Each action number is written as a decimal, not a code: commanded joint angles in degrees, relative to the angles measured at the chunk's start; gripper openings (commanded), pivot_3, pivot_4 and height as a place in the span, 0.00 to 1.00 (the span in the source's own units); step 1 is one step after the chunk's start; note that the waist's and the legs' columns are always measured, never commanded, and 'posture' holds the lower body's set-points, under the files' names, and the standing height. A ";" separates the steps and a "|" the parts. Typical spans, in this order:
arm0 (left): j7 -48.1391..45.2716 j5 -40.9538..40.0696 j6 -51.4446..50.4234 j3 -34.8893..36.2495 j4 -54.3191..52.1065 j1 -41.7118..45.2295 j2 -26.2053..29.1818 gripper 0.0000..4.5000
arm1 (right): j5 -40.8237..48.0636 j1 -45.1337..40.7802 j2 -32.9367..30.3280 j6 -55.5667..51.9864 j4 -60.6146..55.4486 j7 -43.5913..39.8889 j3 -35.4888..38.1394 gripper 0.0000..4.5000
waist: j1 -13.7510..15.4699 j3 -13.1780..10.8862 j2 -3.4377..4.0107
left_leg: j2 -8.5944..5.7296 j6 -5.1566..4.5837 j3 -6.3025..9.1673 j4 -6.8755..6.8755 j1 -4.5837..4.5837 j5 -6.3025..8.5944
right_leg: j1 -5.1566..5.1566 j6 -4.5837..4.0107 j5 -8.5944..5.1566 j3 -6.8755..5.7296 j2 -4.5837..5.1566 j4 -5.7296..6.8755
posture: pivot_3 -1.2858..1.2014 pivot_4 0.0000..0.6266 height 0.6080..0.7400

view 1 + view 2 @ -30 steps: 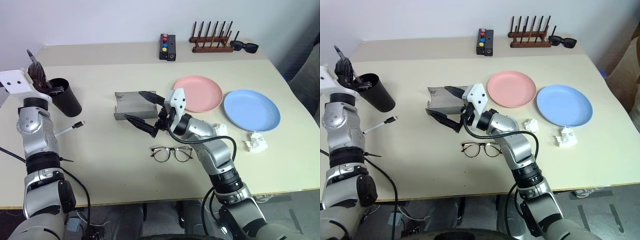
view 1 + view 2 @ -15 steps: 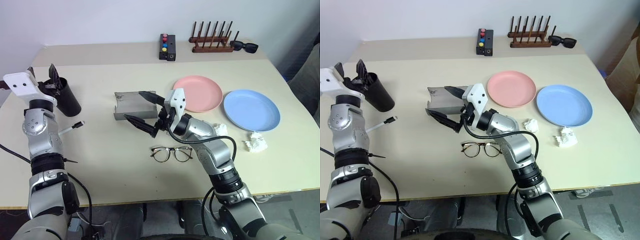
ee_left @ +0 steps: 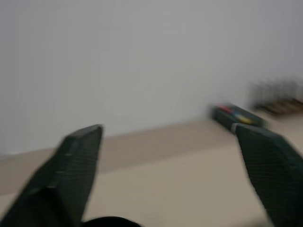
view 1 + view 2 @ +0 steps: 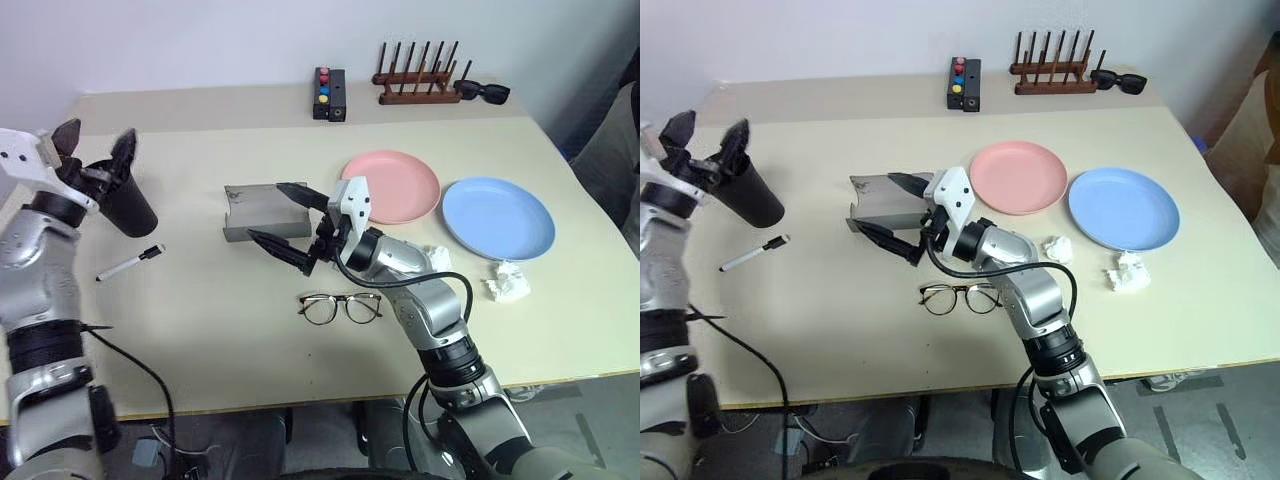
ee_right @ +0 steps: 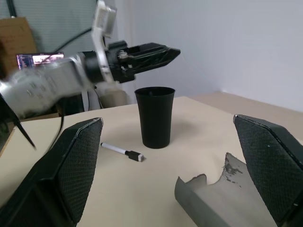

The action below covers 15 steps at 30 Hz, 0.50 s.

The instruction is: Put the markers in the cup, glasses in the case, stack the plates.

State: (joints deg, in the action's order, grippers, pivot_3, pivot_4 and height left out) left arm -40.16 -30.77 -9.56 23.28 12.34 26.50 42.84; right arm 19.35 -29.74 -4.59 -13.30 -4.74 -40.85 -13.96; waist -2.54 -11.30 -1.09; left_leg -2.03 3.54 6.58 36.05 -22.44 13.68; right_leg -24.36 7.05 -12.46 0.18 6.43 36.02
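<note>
The black cup (image 4: 132, 212) stands at the table's left, and my left gripper (image 4: 98, 137) hovers open just above its rim, holding nothing. A white marker with a black cap (image 4: 130, 262) lies on the table in front of the cup. The grey case (image 4: 258, 212) lies open mid-table. My right gripper (image 4: 290, 222) stands open over its near end, fingers spread wide and empty. The thin-rimmed glasses (image 4: 340, 307) rest on the table just in front of that arm. The pink plate (image 4: 392, 187) and the blue plate (image 4: 498, 217) lie side by side at the right.
Two crumpled tissues (image 4: 510, 281) lie near the blue plate. Along the back stand a wooden peg rack (image 4: 418, 86), black sunglasses (image 4: 482, 92) and a black box with coloured buttons (image 4: 330, 93). Bare tabletop lies between the cup and the case.
My left gripper has gone from shut to wide open above the cup, has tilted upward and has drawn slightly toward the middle. The right arm has not moved.
</note>
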 commanded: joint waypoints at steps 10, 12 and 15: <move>-17.86 11.50 -13.19 -14.48 5.25 -3.66 18.20 0.99 | 3.07 -1.90 -5.69 -2.13 -4.43 -6.42 0.92 1.00 | 0.14 -0.03 0.05 | 0.03 -0.01 0.00 -0.08 0.03 0.00 | -0.05 -0.10 -0.09 0.01 -0.04 0.02 | 0.52 0.24 0.95; -19.13 14.82 -12.91 -17.73 9.04 -1.08 18.48 0.99 | 2.95 -1.37 -5.82 -2.47 -5.01 -6.87 0.36 1.00 | 0.12 -0.03 0.05 | 0.03 0.00 0.00 -0.06 0.01 0.00 | -0.05 -0.09 -0.09 0.00 -0.04 0.02 | 0.52 0.24 0.95; -22.59 18.42 -11.12 -21.71 15.41 2.38 17.92 0.99 | 3.05 -1.12 -5.58 -2.89 -5.54 -7.08 -0.06 1.00 | 0.04 -0.03 0.05 | 0.02 0.00 -0.01 -0.06 0.01 0.00 | -0.05 -0.07 -0.10 0.00 -0.04 0.02 | 0.52 0.24 0.95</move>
State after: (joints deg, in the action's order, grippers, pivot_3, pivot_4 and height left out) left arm -60.89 -14.34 -21.99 2.62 25.46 27.73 59.69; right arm 21.55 -30.58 -10.33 -16.25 -7.49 -47.66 -13.88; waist -2.50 -11.33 -1.04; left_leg -2.01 3.53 6.57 35.98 -22.43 13.68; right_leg -24.41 6.98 -12.56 0.19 6.39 36.05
